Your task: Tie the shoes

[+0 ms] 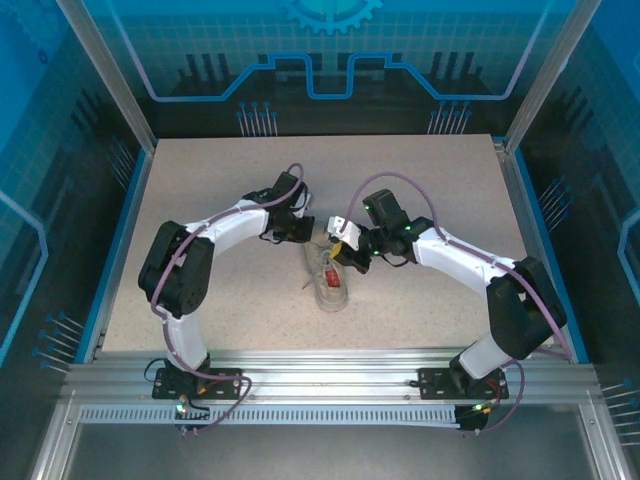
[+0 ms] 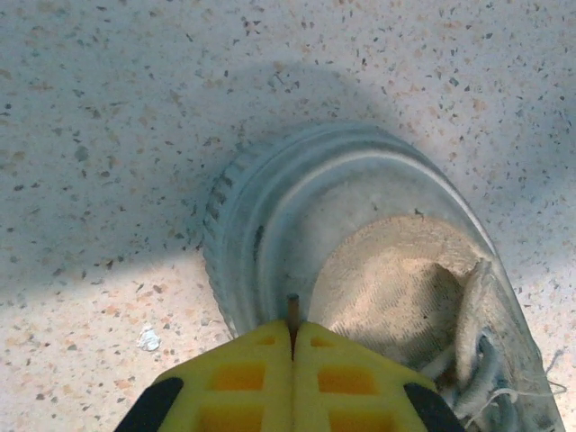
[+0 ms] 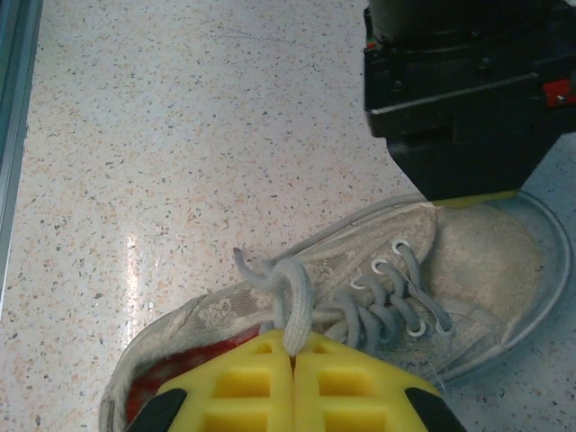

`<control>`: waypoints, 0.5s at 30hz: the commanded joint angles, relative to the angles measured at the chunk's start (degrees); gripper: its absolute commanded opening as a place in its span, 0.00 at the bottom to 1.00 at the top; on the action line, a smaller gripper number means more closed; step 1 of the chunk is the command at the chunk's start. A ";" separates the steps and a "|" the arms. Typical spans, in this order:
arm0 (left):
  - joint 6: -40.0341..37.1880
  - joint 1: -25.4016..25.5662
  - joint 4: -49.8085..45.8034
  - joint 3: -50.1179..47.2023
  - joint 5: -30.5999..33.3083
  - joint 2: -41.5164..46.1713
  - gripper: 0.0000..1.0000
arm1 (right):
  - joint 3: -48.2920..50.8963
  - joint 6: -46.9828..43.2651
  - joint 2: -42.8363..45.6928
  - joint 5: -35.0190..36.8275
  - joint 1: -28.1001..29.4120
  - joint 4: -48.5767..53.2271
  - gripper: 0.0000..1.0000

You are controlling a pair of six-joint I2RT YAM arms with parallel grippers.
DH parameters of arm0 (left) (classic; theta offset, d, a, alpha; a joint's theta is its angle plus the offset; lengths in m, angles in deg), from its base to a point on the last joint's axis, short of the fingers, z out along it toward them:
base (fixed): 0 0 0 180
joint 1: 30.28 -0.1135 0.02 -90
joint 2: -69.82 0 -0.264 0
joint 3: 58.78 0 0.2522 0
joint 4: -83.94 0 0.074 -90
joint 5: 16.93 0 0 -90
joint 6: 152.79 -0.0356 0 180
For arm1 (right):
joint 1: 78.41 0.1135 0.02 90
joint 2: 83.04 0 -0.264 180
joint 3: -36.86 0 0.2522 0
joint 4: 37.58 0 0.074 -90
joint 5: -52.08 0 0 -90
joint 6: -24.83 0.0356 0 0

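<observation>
Sneaker [image 1: 331, 285] near the middle of the speckled surface [image 1: 220, 180], between the two arms, sole down and upright. Whitish-grey worn canvas, pale rubber toe cap [image 2: 297, 198], red patch [image 3: 193, 364] inside the heel opening. Toe end pointing away from the arm bases and lying directly beneath the left gripper [image 2: 293, 328]; heel end toward the near edge. Left gripper closed, yellow pads pressed flat together, hanging just above the toe cap; a thin brown sliver [image 2: 292, 308] poking out of the seam between the pads, too small to identify. Same gripper's black housing [image 3: 468, 99] seen from the right wrist, above the front of the shoe and hiding part of the toe. Right gripper [image 3: 292, 353] over the middle of the shoe, near the opening, pads together and clamped on a lace [image 3: 294, 301]: a white strand rising from a loose crossing above the eyelets [image 3: 400, 245] and vanishing into the seam between the yellow pads. Other laces [image 3: 396, 297] threaded in crossings through ringed eyelets down toward the toe, slack rather than tight. A loose lace end [image 2: 517, 392] trailing off the side of the shoe at the lower right of the left wrist view. Small white crumb [image 2: 148, 338] on the surface just beside the toe. Soft shadow [image 2: 270, 99] on the surface around the toe. Both grippers near each other over the shoe, apart, not touching. Blue-edged rail [image 3: 13, 108] along the surface's edge, well apart from the shoe.
</observation>
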 commanded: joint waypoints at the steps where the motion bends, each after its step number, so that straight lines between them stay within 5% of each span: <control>1: -0.26 -0.62 1.23 -4.03 -0.16 5.83 0.00 | -0.19 0.65 0.49 -0.65 0.62 0.74 0.00; 9: -0.57 -1.72 6.52 -13.49 -1.60 17.99 0.00 | -1.26 1.35 -0.39 -0.22 0.57 2.47 0.00; 15: -7.70 -1.04 15.69 -22.70 -6.31 30.31 0.00 | -2.32 2.11 -0.63 -0.53 0.75 3.39 0.00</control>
